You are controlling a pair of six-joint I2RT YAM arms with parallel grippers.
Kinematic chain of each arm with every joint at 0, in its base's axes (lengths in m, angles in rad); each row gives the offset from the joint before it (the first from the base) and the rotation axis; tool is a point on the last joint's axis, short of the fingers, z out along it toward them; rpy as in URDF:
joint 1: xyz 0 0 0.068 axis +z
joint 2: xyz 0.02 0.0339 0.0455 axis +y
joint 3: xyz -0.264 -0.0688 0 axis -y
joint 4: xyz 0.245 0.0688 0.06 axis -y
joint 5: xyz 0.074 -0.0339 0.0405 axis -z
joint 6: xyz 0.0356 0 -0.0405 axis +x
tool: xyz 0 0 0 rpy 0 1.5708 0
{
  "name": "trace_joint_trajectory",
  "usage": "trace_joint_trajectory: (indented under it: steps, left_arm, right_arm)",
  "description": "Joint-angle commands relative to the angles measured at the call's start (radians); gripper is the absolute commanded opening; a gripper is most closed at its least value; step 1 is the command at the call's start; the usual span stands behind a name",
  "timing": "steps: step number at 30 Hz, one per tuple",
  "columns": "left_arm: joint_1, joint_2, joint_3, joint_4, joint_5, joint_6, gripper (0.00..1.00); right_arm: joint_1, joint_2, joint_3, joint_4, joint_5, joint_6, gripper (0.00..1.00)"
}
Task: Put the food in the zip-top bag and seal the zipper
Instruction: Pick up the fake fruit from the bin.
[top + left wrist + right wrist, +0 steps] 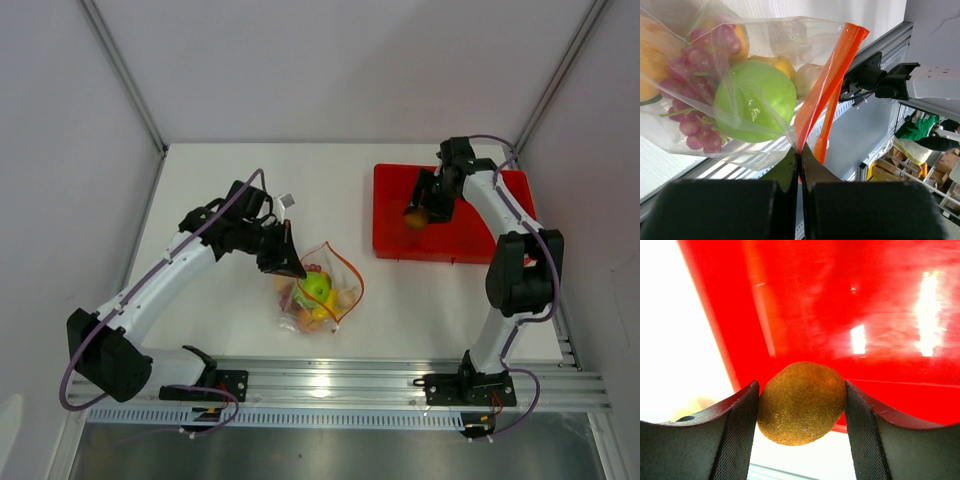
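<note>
Kiwi (802, 402) sits squeezed between the right jaws, over the red tray (840, 315).

Left arm (165, 275): from its base at the near edge it swings out to a low elbow on the far left, and the forearm then reaches forward and to the right. Left gripper (283, 252): angled down and rightward, jaws pressed fully together on an edge of the zip-top bag (790, 35). Right arm (515, 270): rises from its base, folds at the elbow, and the forearm stretches away and leftward. Right gripper (420, 205): points downward, jaws partly apart, each touching one side of the kiwi (802, 402).
</note>
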Motion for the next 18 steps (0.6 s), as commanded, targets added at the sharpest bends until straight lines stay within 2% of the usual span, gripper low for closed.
trace_joint_trajectory:
  steps: [1, 10, 18]
  left_arm:
    - [0.009, 0.028, 0.067, 0.003, 0.057, -0.023, 0.01]
    - [0.009, 0.084, 0.115, 0.044, 0.126, -0.081, 0.01]
    - [0.009, 0.141, 0.213, 0.001, 0.135, -0.081, 0.01]
  right_arm:
    - [0.053, -0.097, 0.028, 0.023, -0.106, -0.056, 0.12]
    - [0.205, -0.248, -0.032, 0.082, -0.276, -0.123, 0.04]
    - [0.286, -0.424, -0.164, 0.205, -0.422, -0.181, 0.06]
